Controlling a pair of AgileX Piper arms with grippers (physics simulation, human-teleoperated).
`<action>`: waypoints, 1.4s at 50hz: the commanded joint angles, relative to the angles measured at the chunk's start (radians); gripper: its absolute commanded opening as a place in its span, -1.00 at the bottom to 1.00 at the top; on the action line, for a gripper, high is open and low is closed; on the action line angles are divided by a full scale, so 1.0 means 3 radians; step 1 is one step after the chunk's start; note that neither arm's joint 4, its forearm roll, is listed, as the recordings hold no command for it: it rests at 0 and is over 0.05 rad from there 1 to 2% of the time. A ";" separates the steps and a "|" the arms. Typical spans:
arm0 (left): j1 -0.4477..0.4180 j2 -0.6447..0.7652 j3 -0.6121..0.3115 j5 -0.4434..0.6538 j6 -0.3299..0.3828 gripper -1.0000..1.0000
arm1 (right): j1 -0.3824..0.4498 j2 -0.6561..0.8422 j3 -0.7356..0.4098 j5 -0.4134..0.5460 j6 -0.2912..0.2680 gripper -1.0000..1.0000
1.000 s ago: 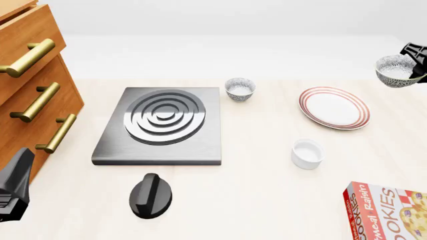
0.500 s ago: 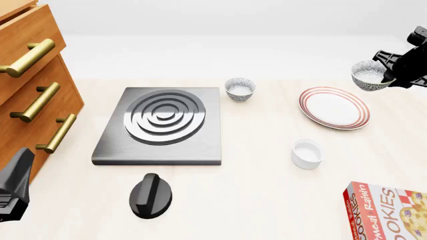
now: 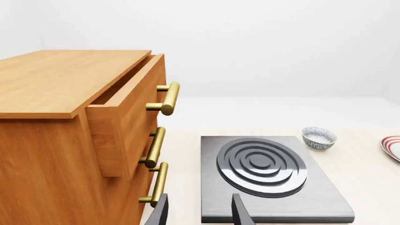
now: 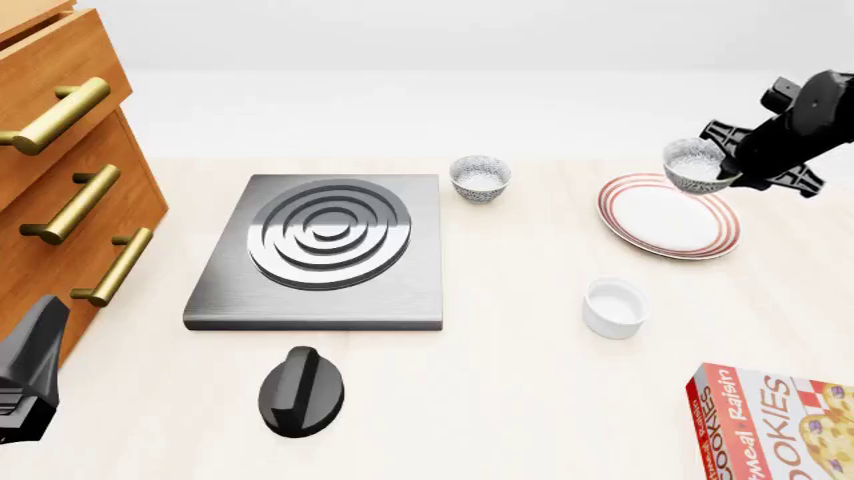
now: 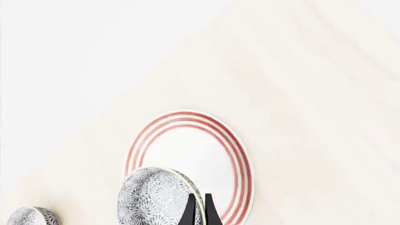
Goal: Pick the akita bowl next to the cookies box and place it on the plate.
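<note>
The right gripper (image 4: 722, 166) holds the akita bowl (image 4: 695, 165) in the air, its fingers (image 5: 190, 211) pinched on the rim, above the far edge of the plate (image 4: 667, 216). From the right wrist the bowl (image 5: 159, 197) is cut off at the frame edge, so only part of its patterned inside shows. A second patterned bowl (image 4: 479, 178) sits on the table (image 4: 534, 380) just beyond the far right corner of the stove plate (image 4: 320, 250). A plain white ramekin (image 4: 615, 307) stands near the plate. The cookies box (image 4: 774, 425) is only partly in view — cropped at the corner. The left gripper (image 3: 198, 213) hangs beside the drawer cabinet (image 3: 75, 140), jaws apart with nothing between them; from the front only part of it shows at the frame's edge. A black knob (image 4: 302, 392) lies near the stove plate.
</note>
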 commanded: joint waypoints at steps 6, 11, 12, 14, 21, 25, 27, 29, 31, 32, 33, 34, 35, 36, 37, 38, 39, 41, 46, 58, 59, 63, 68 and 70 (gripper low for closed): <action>0.0000 0.0000 0.0000 0.0000 0.0000 1.00 | 0.0111 0.0150 0.0010 -0.0150 0.0080 -1.00; 0.0000 0.0000 0.0000 0.0000 0.0000 1.00 | 0.0115 0.0203 0.0019 -0.0189 0.0086 -1.00; 0.0000 0.0000 0.0000 0.0000 0.0000 1.00 | 0.0123 0.0217 0.0025 -0.0202 0.0097 -1.00; 0.0000 0.0000 0.0000 0.0000 0.0000 1.00 | 0.0120 0.0233 0.0018 -0.0205 0.0086 -1.00; 0.0000 0.0000 0.0000 0.0000 0.0000 1.00 | 0.0117 0.0283 0.0003 -0.0223 0.0072 -1.00; 0.0000 0.0000 0.0000 0.0000 0.0000 1.00 | 0.0121 0.0321 0.0004 -0.0243 0.0078 -1.00; 0.0000 0.0000 0.0000 0.0000 0.0000 1.00 | 0.0131 0.0341 0.0003 -0.0255 0.0080 -1.00; 0.0000 0.0000 0.0000 0.0000 0.0000 1.00 | 0.0130 0.0363 -0.0001 -0.0262 0.0075 -1.00; 0.0000 0.0000 0.0000 0.0000 0.0000 1.00 | 0.0134 0.0370 0.0000 -0.0269 0.0078 -1.00; 0.0000 0.0000 0.0000 0.0000 0.0000 1.00 | 0.0140 0.0393 -0.0001 -0.0280 0.0082 -1.00; 0.0000 0.0000 0.0000 0.0000 0.0000 1.00 | 0.0140 0.0394 -0.0001 -0.0280 0.0082 -1.00; 0.0000 0.0000 0.0000 0.0000 0.0000 1.00 | 0.0148 0.0399 0.0002 -0.0288 0.0096 -1.00; 0.0000 0.0000 0.0000 0.0000 0.0000 1.00 | 0.0143 0.0410 -0.0007 -0.0286 0.0099 -1.00; 0.0000 0.0000 0.0000 0.0000 0.0000 1.00 | 0.0129 0.0417 -0.0023 -0.0276 0.0084 -1.00; 0.0000 0.0000 0.0000 0.0000 0.0000 1.00 | 0.0122 0.0428 -0.0040 -0.0264 0.0072 -1.00; 0.0000 0.0000 0.0000 0.0000 0.0000 1.00 | 0.0133 0.0430 -0.0042 -0.0271 0.0083 -1.00; 0.0000 0.0000 0.0000 0.0000 0.0000 1.00 | 0.0137 0.0436 -0.0047 -0.0273 0.0085 -1.00; 0.0000 0.0000 0.0000 0.0000 0.0000 1.00 | 0.0119 0.0465 -0.0082 -0.0254 0.0054 -1.00; 0.0000 0.0000 0.0000 0.0000 0.0000 1.00 | 0.0118 0.0489 -0.0099 -0.0257 0.0049 -1.00; 0.0000 0.0000 0.0000 0.0000 0.0000 1.00 | 0.0066 0.0559 -0.0158 -0.0259 0.0024 -1.00; 0.0000 0.0000 0.0000 0.0000 0.0000 1.00 | 0.0066 0.0559 -0.0158 -0.0258 0.0024 -1.00; 0.0000 0.0000 0.0000 0.0000 0.0000 1.00 | 0.0046 0.0596 -0.0173 -0.0271 0.0003 -1.00; 0.0000 0.0000 0.0000 0.0000 0.0000 1.00 | 0.0042 0.0646 -0.0164 -0.0314 0.0012 -1.00; 0.0000 0.0000 0.0000 0.0000 0.0000 1.00 | 0.0039 0.0667 -0.0161 -0.0327 0.0006 -1.00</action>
